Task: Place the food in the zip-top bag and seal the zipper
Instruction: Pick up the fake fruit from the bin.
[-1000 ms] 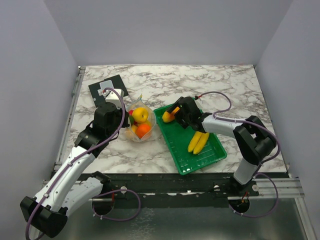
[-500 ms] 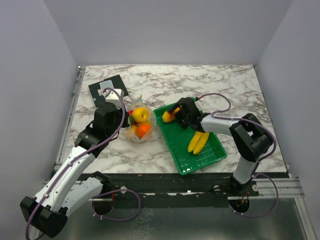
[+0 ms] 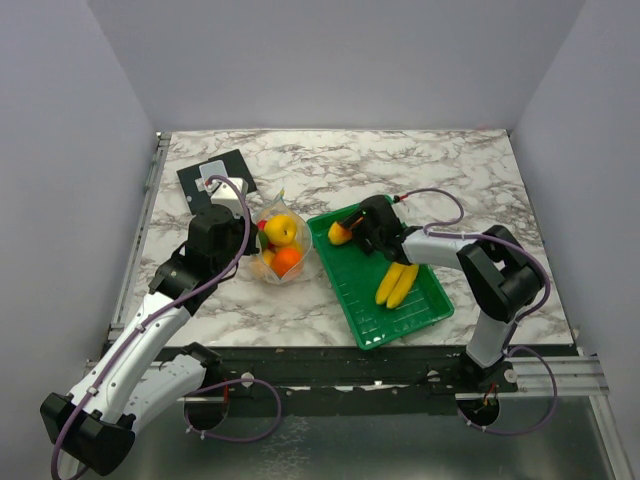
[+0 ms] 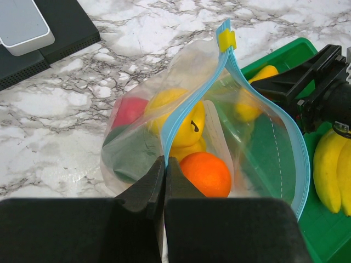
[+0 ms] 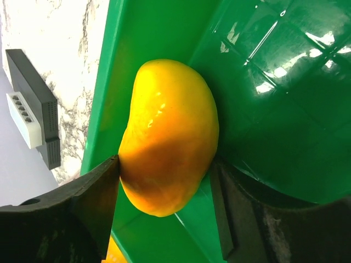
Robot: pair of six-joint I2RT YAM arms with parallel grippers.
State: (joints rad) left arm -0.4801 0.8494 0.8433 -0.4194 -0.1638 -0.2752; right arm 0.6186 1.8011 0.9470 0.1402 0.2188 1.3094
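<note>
The left tool pinched the zipper; the right tool was closing on a yellow-orange fruit in the tray.

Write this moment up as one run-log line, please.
left gripper pinching zip-top bag rim | right gripper closing on yellow-orange fruit in green tray | bananas in tray | zipper open

Bag left of tray; orange in bag; bananas in tray, mango behind them.
</note>
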